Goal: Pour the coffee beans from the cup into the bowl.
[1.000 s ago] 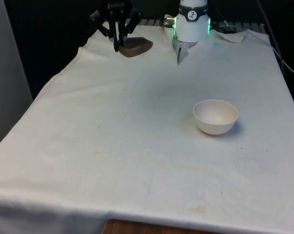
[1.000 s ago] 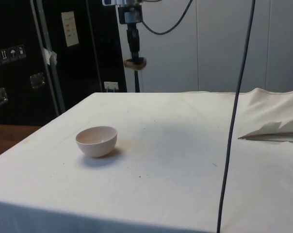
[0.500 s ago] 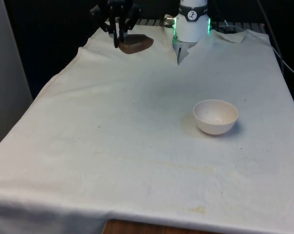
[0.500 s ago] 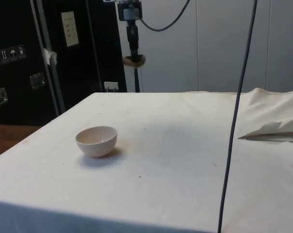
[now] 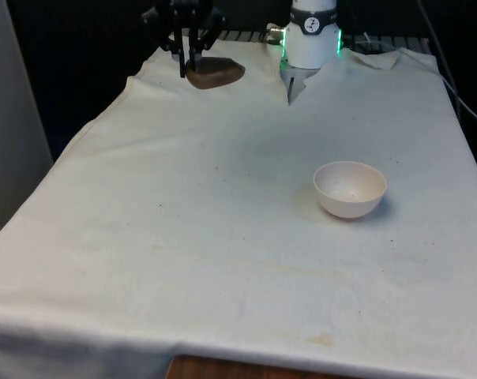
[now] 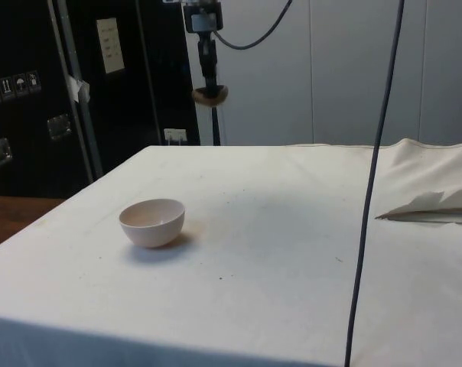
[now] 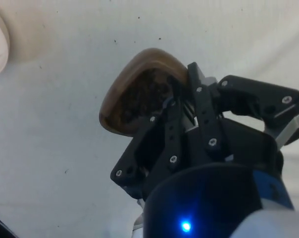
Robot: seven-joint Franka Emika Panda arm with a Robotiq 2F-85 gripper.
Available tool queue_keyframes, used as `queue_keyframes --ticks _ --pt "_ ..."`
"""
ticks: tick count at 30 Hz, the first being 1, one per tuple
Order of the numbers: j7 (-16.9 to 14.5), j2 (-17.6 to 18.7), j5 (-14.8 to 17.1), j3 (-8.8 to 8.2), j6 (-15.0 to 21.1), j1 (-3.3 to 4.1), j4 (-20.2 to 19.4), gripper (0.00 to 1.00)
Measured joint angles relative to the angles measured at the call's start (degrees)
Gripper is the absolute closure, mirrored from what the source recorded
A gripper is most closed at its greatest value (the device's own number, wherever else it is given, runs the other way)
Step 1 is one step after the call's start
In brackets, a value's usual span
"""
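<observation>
Front view: a brown wooden cup (image 5: pixel 214 73) is being held in the air by the black gripper (image 5: pixel 188 61) above the far end of the table, toward the front view's left. The cup's rim is being pinched between the two fingers, which are pressed against it from either side. In the wrist view, the gripper (image 7: pixel 184 106) is seen gripping the rim of the cup (image 7: pixel 137 96), and dark coffee beans (image 7: pixel 144 96) are being carried inside it. The white cloth (image 5: pixel 191 237) is lying well below the cup. A pale bowl (image 5: pixel 350 189) is standing upright on the cloth, toward the front view's right and well apart from the cup. In the side view, the cup (image 6: pixel 209 94) is being suspended high over the far edge of the table under the gripper (image 6: pixel 209 76), while the bowl (image 6: pixel 152 222) is resting nearer the camera, and its inside is looking bare.
</observation>
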Motion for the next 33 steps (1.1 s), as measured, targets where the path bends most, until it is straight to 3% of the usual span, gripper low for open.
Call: queue_keyframes --ticks 26,33 --pt "10.5 1.3 -3.3 0.0 -0.1 -0.06 1.5 1.0" --pt "12.9 1.3 -3.4 0.97 -0.2 0.0 1.5 1.0"
